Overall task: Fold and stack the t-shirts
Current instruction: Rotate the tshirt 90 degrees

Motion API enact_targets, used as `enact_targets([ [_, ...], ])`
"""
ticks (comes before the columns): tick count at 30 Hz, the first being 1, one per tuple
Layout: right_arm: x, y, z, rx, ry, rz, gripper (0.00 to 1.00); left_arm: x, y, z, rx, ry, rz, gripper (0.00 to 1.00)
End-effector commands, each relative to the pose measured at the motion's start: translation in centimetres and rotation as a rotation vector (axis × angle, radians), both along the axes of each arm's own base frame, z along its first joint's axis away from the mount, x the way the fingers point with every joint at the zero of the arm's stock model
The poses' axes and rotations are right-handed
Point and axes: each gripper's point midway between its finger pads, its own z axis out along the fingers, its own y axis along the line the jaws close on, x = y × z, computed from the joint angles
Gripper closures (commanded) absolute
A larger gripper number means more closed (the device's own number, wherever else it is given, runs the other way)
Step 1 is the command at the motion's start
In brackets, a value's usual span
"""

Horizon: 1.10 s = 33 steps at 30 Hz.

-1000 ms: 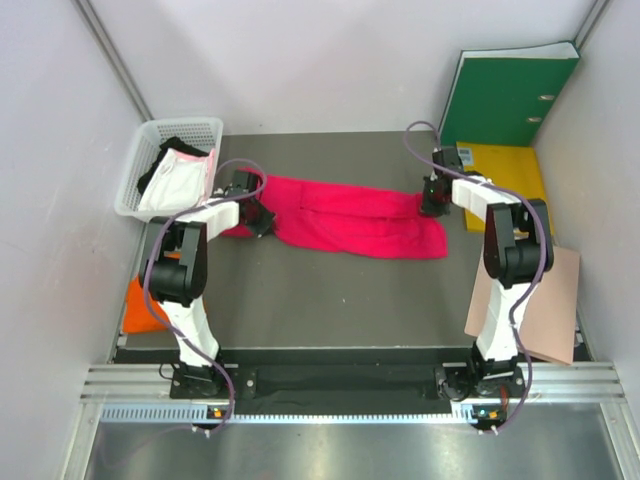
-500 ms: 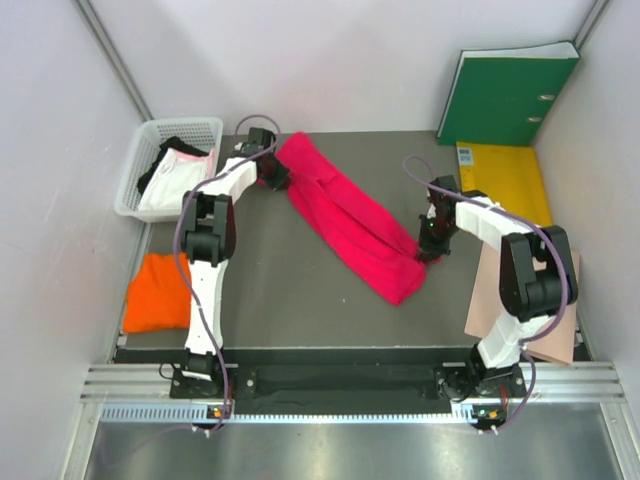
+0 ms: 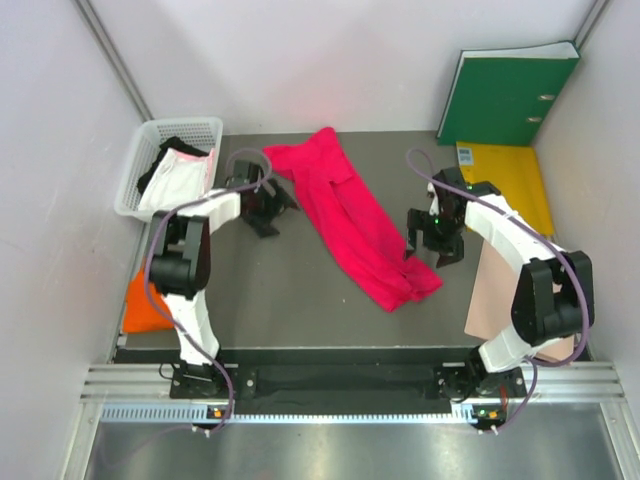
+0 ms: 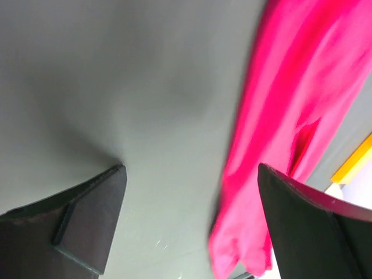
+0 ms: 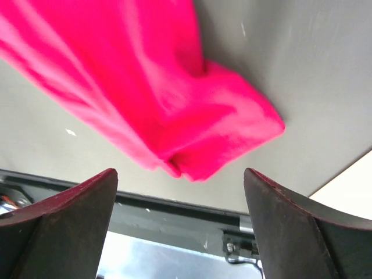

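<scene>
Grey tabletop [image 3: 280, 300] carries the magenta-red t-shirt [image 3: 355, 220], a long rumpled band lying diagonally from the far middle toward the near right. The left gripper [image 3: 268, 210] sits just beside the shirt's far end, its jaws spread wide and holding nothing. The right gripper [image 3: 432, 245] is close to the near end, likewise wide apart and empty. An orange t-shirt [image 3: 140, 305] lies at the table's left edge, partly behind the left arm. A whitish-pink garment [image 3: 175, 190] and a black garment [image 3: 178, 146] fill the white basket [image 3: 185, 124] at the far left.

T-shirt [image 3: 352, 222] on table [image 3: 290, 292] — basket [image 3: 130, 186] far left
</scene>
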Motion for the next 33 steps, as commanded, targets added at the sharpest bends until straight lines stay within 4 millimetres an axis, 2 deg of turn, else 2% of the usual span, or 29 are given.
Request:
enact_targets([
  [1, 4.2, 0.5, 3.7, 0.006, -0.127, 0.026, 0.11, -7.2, -4.8, 1.8, -0.136, -0.009, -0.101, 0.01],
  [2, 5.5, 0.8, 4.6, 0.017, -0.168, 0.032, 0.11, -8.4, -5.8, 1.6, -0.152, 0.007, -0.111, 0.01],
  [3, 6.3, 0.9, 4.9, 0.016, -0.182, 0.034, 0.11, -10.7, -7.9, 0.8, -0.171, 0.033, -0.167, 0.01],
  [4, 7.1, 0.9, 4.4, 0.011, -0.171, 0.031, 0.11, -11.8, -8.9, 0.3, -0.177, 0.05, -0.192, 0.01],
  [5, 8.4, 1.0, 5.2, 0.013, -0.205, 0.037, 0.11, -12.7, -9.9, -0.2, -0.186, 0.07, -0.216, 0.01],
  [6, 9.0, 0.9, 5.3, 0.011, -0.208, 0.038, 0.11, -14.4, -11.9, -1.2, -0.192, 0.104, -0.281, 0.01],
  [7, 9.7, 0.8, 4.7, 0.007, -0.194, 0.032, 0.12, -15.2, -13.0, -1.9, -0.201, 0.13, -0.312, 0.01],
  [8, 10.6, 0.8, 5.5, 0.011, -0.219, 0.035, 0.12, -16.0, -13.9, -2.5, -0.212, 0.161, -0.333, 0.01],
  [9, 11.2, 0.7, 5.6, 0.012, -0.224, 0.032, 0.12, -17.1, -15.7, -3.9, -0.213, 0.201, -0.381, 0.01],
  [12, 12.4, 0.0, 5.8, 0.017, -0.24, 0.012, 0.11, -19.3, -19.1, -5.7, -0.23, 0.285, -0.489, 0.01],
  [14, 12.8, -0.8, 6.1, 0.024, -0.249, -0.01, 0.11, -20.6, -20.1, -6.4, -0.225, 0.333, -0.532, 0.05],
  [15, 12.8, -1.1, 6.2, 0.024, -0.252, -0.017, 0.12, -20.8, -20.8, -6.7, -0.224, 0.344, -0.552, 0.11],
  [17, 12.9, -2.2, 6.3, 0.02, -0.264, -0.046, 0.12, -21.4, -21.1, -6.8, -0.223, 0.363, -0.577, 0.2],
  [18, 12.9, -2.6, 6.3, 0.022, -0.266, -0.055, 0.11, -21.8, -21.2, -7.0, -0.217, 0.374, -0.589, 0.34],
  [20, 12.8, -3.8, 6.1, 0.032, -0.268, -0.086, 0.11, -22.5, -20.7, -7.3, -0.198, 0.405, -0.608, 0.54],
  [21, 12.8, -4.2, 6.1, 0.033, -0.265, -0.097, 0.11, -22.9, -20.5, -7.5, -0.189, 0.418, -0.612, 0.73],
  [22, 12.8, -4.8, 5.9, 0.035, -0.263, -0.114, 0.11, -23.1, -20.3, -7.7, -0.182, 0.428, -0.613, 0.73],
  [23, 12.9, -5.0, 6.0, 0.044, -0.267, -0.12, 0.12, -23.7, -19.7, -8.0, -0.168, 0.451, -0.617, 0.8],
  [24, 13.0, -5.1, 5.9, 0.044, -0.266, -0.12, 0.12, -24.0, -19.4, -8.1, -0.159, 0.461, -0.62, 0.92],
  [25, 13.0, -5.2, 5.9, 0.045, -0.266, -0.122, 0.12, -24.4, -19.1, -8.3, -0.151, 0.473, -0.621, 1.0],
  [29, 13.2, -5.0, 5.8, 0.057, -0.269, -0.113, 0.12, -26.8, -16.7, -8.8, -0.099, 0.528, -0.663, 1.0],
  [33, 13.5, -4.8, 5.3, 0.07, -0.257, -0.109, 0.12, -28.8, -13.9, -8.3, -0.041, 0.566, -0.699, 1.0],
])
